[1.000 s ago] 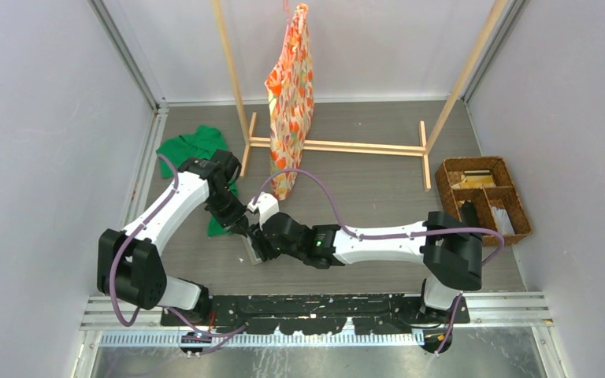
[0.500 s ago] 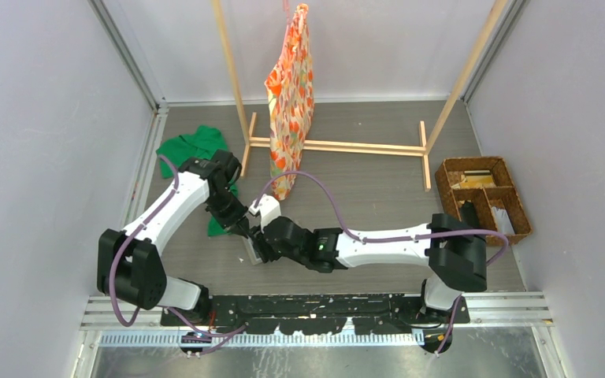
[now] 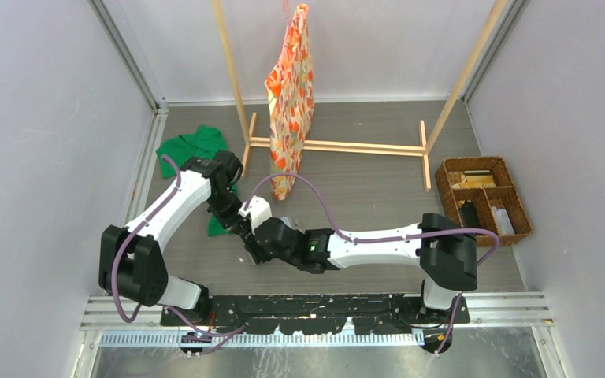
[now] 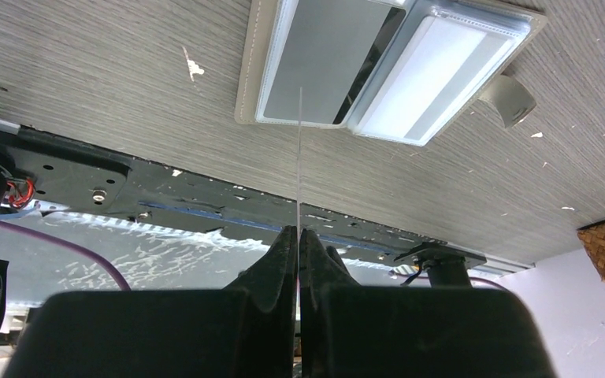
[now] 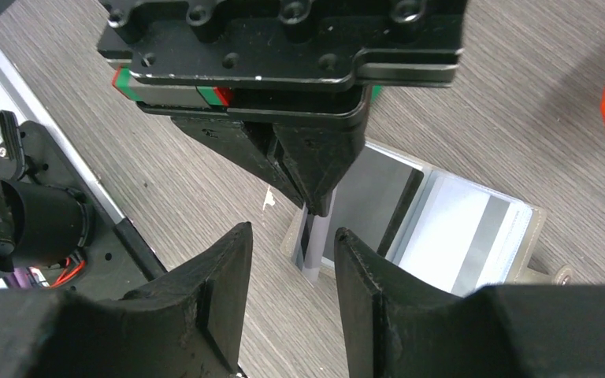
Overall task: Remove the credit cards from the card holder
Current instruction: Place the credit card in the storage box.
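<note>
Your left gripper [image 4: 298, 236] points downward, its fingers pressed together on a thin card [image 4: 300, 157]. Your right gripper [image 5: 290, 240] stands just beside it, fingers spread apart.

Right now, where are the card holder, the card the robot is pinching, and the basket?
card holder [image 4: 315, 63]: left wrist view, on its grey left panel.
card [image 5: 312, 256]: right wrist view, on its lower end.
basket [image 3: 473, 161]: top external view, on its far rim.

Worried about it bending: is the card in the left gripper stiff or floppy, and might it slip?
Probably stiff: seen edge-on, the card runs straight out of the left gripper. Being so thin and pinched only at one edge, it could slip or twist.
</note>
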Robot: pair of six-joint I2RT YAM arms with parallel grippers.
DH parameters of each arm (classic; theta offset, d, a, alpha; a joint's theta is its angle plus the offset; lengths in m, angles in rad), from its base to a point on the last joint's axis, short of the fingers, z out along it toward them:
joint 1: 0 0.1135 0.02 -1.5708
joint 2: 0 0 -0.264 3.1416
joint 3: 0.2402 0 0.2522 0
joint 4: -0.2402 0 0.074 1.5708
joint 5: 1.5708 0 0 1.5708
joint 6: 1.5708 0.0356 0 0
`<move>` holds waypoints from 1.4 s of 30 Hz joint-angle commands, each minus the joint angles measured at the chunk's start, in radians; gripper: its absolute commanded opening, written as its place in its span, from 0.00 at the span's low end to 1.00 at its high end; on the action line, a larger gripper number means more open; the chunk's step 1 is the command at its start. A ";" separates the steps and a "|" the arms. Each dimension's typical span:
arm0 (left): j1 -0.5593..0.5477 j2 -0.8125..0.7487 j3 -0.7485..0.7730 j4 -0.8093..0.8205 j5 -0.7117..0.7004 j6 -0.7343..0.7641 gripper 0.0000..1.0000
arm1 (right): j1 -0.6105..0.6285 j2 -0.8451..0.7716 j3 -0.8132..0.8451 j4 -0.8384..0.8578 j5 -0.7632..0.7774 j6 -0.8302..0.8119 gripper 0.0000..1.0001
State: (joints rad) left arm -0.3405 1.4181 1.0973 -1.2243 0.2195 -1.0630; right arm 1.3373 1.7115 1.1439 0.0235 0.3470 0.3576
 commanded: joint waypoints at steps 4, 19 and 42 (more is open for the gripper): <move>-0.003 -0.011 0.047 -0.018 0.018 0.015 0.01 | 0.006 0.072 0.078 0.017 0.023 -0.018 0.41; -0.003 -0.013 0.053 0.004 0.039 0.050 0.01 | 0.005 0.063 0.070 -0.011 0.096 -0.019 0.01; 0.004 -0.246 0.047 0.289 0.121 0.132 0.52 | -0.003 -0.230 -0.181 -0.117 0.304 0.015 0.01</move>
State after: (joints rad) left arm -0.3439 1.2098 1.1229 -0.9958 0.3244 -0.9543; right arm 1.3380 1.6054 0.9867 -0.0444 0.5175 0.3607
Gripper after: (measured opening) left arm 0.516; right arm 0.027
